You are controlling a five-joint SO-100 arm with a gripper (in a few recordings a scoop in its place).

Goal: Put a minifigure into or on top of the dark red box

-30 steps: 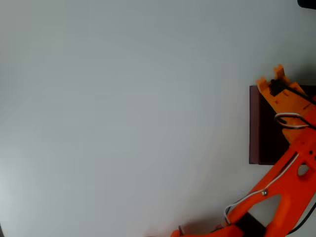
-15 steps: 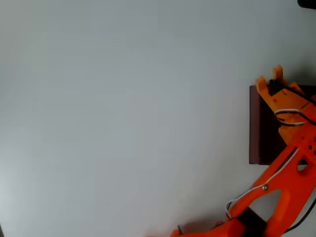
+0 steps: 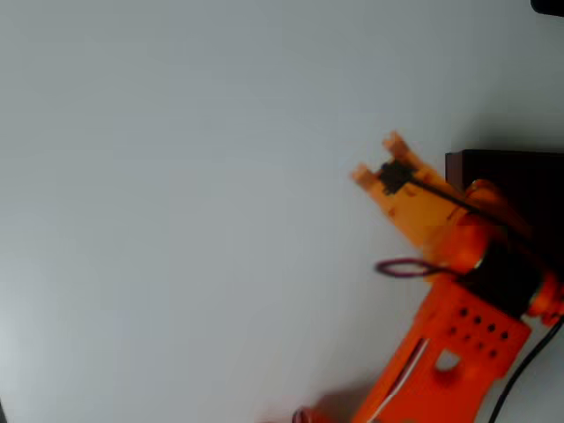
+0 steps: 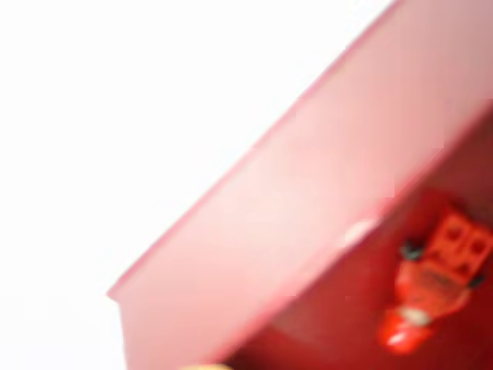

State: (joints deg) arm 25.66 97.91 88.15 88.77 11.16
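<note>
Wrist view first: nearest the lens a pale pink wall of the dark red box (image 4: 308,223) runs slantwise from lower left to upper right, washed out and blurred, with its outer corner at the lower left. Past that wall, on the deep red floor of the box at the lower right of the picture, lies the minifigure (image 4: 435,281), bright red, on its side or back, with its rounded head end toward the bottom edge and a squarer studded end toward the right edge. It touches nothing but the floor, and sits apart from the wall. Beyond the box's rim the white desk (image 4: 154,100) takes up the upper left.

Overhead view: the orange arm rises from the bottom right, and the gripper (image 3: 381,156) reaches up and to the left, over bare desk (image 3: 194,203) just beside the box's left wall. Its two orange fingertips stand apart with a gap between them and nothing held in it. The box (image 3: 520,181) sits at the right edge, its inside nearly black, partly covered by the arm.
</note>
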